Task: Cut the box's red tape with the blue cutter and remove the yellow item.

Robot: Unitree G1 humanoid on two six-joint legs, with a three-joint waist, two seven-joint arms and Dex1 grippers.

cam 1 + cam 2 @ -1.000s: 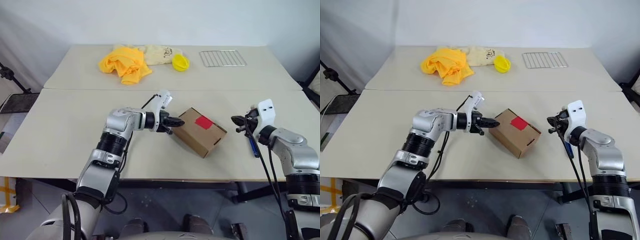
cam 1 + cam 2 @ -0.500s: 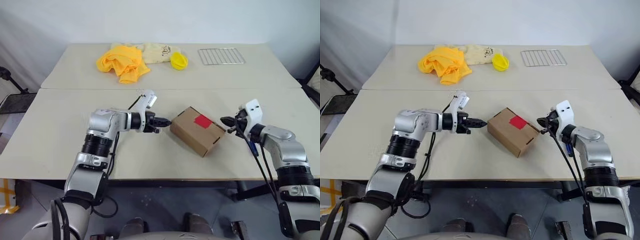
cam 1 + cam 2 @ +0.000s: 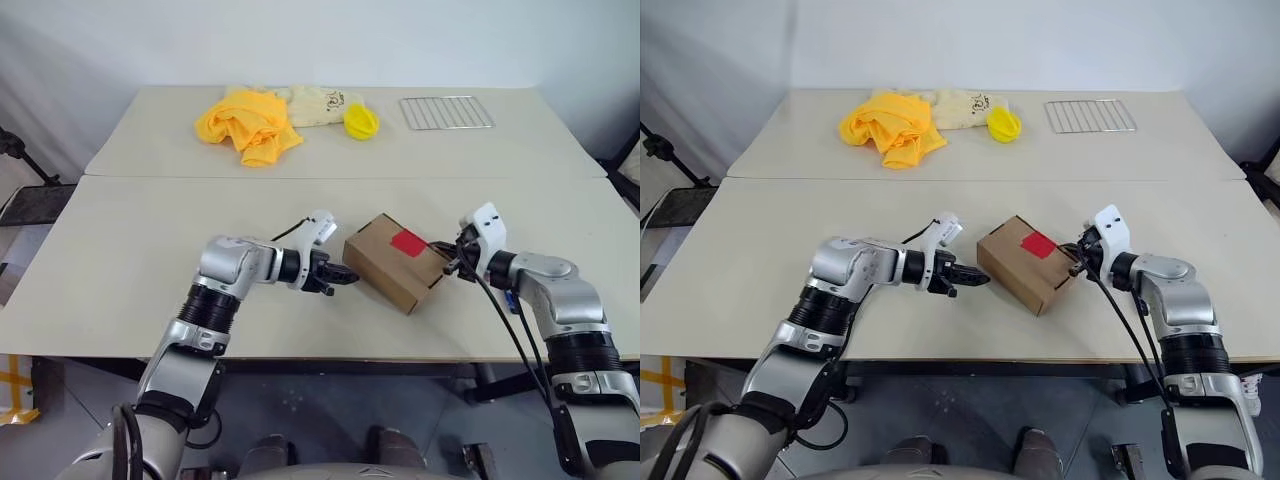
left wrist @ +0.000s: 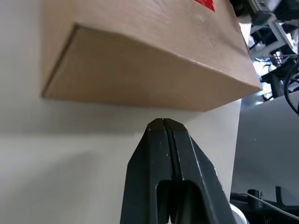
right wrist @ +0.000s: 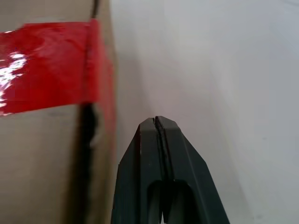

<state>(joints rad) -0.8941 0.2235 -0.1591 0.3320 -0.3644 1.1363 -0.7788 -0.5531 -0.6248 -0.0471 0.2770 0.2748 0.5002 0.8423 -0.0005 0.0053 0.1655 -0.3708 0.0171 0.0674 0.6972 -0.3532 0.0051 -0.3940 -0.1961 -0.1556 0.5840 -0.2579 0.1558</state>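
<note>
On the near table [image 3: 120, 300], a small brown cardboard box [image 3: 395, 262] sits skewed between two robot arms, a square of red tape [image 3: 408, 242] across its top seam. The left gripper [image 3: 345, 278], fingers pressed together and holding nothing, points rightward at the carton's near-left end, its tips just short of the cardboard; the forearm reaches in low from the left. The right gripper [image 3: 447, 262], likewise closed and empty, angles in toward the box's right edge, close beside the taped end. The blue cutter [image 3: 511, 301] lies on the table behind the right wrist, mostly hidden. The carton looks light and fairly stiff, likely to slide on the smooth tabletop if pushed from one side alone, so bracing it at both short ends seems wise before any cut. Farther back, on the second table, lie a crumpled yellow cloth [image 3: 247, 125], a cream bag [image 3: 322, 106], a small yellow object [image 3: 361, 122] and a wire rack [image 3: 446, 112].
</note>
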